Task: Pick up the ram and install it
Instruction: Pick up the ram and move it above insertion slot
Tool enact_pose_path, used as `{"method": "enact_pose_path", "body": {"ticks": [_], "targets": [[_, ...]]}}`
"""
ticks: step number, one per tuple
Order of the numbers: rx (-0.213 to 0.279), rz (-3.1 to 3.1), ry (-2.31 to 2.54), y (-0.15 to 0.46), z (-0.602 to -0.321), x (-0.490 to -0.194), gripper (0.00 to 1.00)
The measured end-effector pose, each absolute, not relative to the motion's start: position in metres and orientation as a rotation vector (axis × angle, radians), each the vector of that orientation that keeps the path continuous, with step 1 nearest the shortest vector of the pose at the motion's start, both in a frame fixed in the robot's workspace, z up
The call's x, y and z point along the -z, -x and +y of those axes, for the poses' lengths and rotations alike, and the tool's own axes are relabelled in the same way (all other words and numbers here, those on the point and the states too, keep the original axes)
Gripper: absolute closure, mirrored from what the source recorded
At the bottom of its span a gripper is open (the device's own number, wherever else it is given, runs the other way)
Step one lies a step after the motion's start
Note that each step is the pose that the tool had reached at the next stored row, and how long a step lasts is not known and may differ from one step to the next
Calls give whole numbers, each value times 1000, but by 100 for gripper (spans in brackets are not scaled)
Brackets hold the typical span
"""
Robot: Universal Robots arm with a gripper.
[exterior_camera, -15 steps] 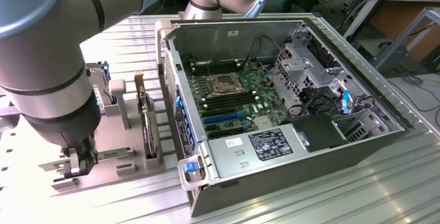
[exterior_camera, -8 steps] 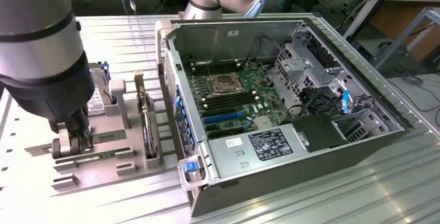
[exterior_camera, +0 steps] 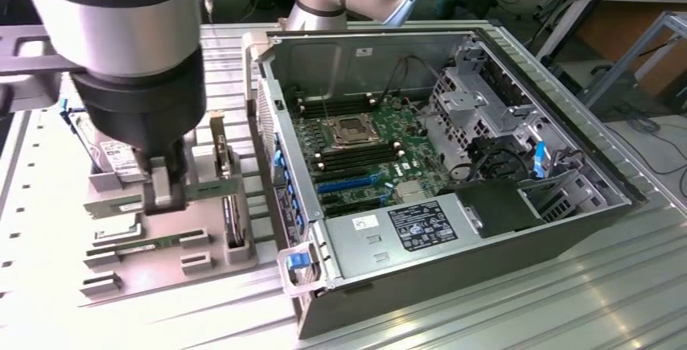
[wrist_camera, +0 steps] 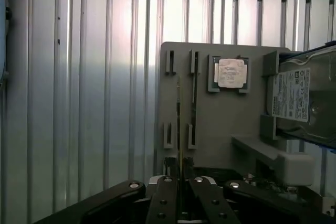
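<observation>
- Under the grey arm [exterior_camera: 118,44] in the exterior view, the claw [exterior_camera: 163,197] is pinched on the ram [exterior_camera: 209,191]. It grips the thin green stick near its middle, so both ends jut out sideways past the fingers.
- Directly below the claw lies the grey holder tray [exterior_camera: 161,273]. The ram is level and looks raised off the tray's slots.
- Just below the claw, a second stick [exterior_camera: 150,242] of the same kind lies seated in the tray.
- Close behind the claw, on the exterior view's left, a hard drive [exterior_camera: 113,161] stands in the tray.
- Well apart from the claw, on the exterior view's right, the computer case [exterior_camera: 462,229] lies open. Its motherboard [exterior_camera: 371,157] and processor socket [exterior_camera: 351,130] are exposed.
- Both tray and case rest on the ribbed metal table [exterior_camera: 516,302].
- In the wrist view, the claw [wrist_camera: 180,167] is pressed onto the ram [wrist_camera: 179,124]. The ram is seen edge-on as a thin line running straight out from between the fingers [wrist_camera: 169,167].
- Just beside the held ram, the second stick [wrist_camera: 194,98] sits between two pairs of slot posts on the holder tray [wrist_camera: 226,124].
- Farther from the claw, past the second stick, a square silver processor chip [wrist_camera: 231,73] lies in its pocket.
- The hard drive [wrist_camera: 302,98] is on the same side of the claw, at the tray's edge.
- On the claw's other side is bare ribbed table [wrist_camera: 79,103].
</observation>
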State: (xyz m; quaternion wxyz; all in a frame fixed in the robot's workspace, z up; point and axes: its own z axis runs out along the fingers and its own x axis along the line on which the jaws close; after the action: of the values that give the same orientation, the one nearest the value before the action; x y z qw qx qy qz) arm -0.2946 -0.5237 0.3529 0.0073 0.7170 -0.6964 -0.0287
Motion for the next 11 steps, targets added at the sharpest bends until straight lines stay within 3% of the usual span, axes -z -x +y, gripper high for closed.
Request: {"method": "enact_pose_path", "body": {"ticks": [5,11], "targets": [[95,-2176,-2240,264,-524,-376,86],[101,-2174,-2241,221,-524,-382,86]]}}
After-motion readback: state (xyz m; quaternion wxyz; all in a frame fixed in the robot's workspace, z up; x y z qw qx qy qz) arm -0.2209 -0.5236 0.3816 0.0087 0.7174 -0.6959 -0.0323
